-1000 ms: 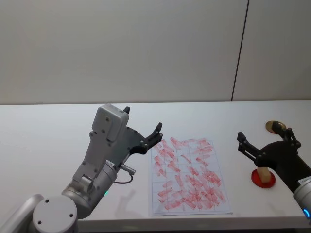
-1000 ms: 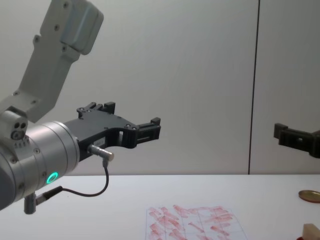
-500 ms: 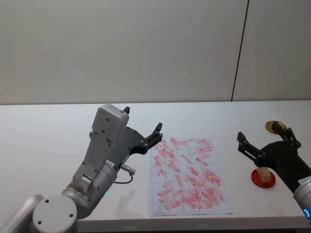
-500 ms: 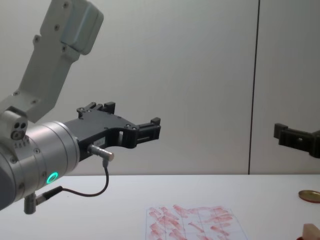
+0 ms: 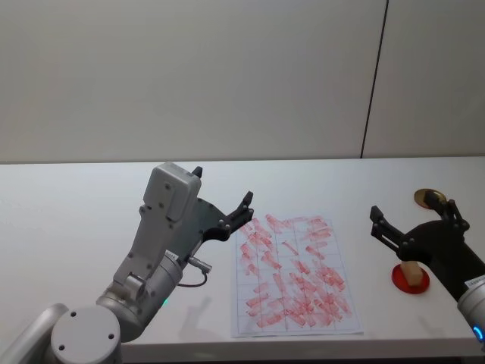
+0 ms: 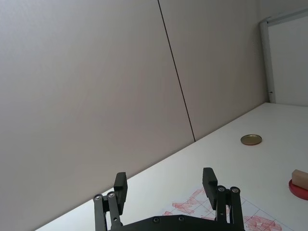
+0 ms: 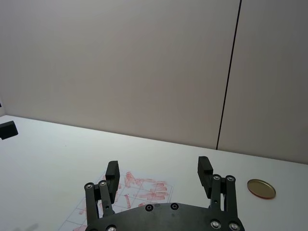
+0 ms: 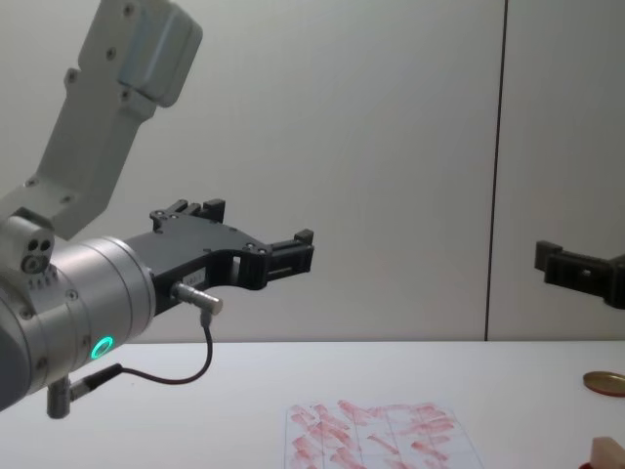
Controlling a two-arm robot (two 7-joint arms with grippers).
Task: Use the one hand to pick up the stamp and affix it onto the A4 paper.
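Though half-hidden, stamp (image 5: 411,274) seemingly under pincer (image 5: 411,214)

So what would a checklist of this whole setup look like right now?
Surface: white table, nothing spilled.
Job's things: stamp upright on a red pad, on the table's right side, untouched; paper lies flat mid-table, covered with red marks.
Clutter: a brass disc beyond the stamp.
Grippers: right gripper open, raised near the stamp; left gripper open, raised left of the paper, holding nothing.
Cables: a black cable loops under the left wrist, clear of the paper.
Surroundings: plain wall with one dark seam; a grey-framed white panel at the table's right end.
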